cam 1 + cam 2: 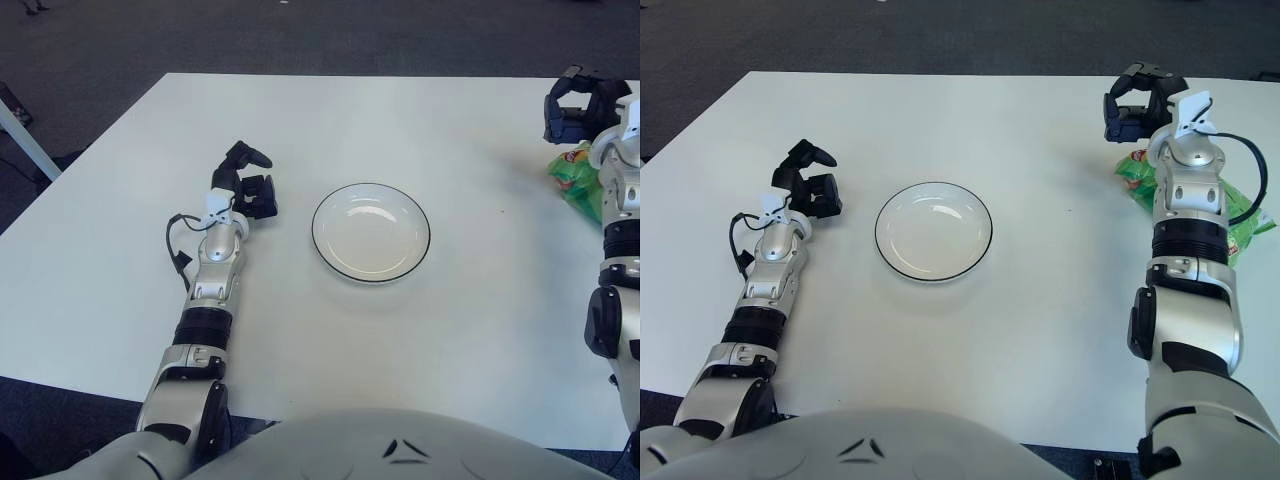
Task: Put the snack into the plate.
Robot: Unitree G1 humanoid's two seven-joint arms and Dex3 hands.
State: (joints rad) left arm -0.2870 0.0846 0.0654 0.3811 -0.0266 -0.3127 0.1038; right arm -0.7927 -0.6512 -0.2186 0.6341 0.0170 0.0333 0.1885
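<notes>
A green snack bag (1237, 213) lies on the white table at the far right, mostly hidden behind my right forearm; a corner of the bag (577, 172) also shows in the left eye view. My right hand (1137, 102) hovers above and just beyond the bag's far end, fingers closed and holding nothing. The empty white plate (370, 231) with a dark rim sits at the table's middle. My left hand (250, 180) shows to the left of the plate, fingers loosely curled with nothing in them.
The white table (330, 120) ends at a far edge with dark carpet beyond. A black cable (176, 245) loops beside my left wrist. A pale table leg (22, 138) shows at the far left.
</notes>
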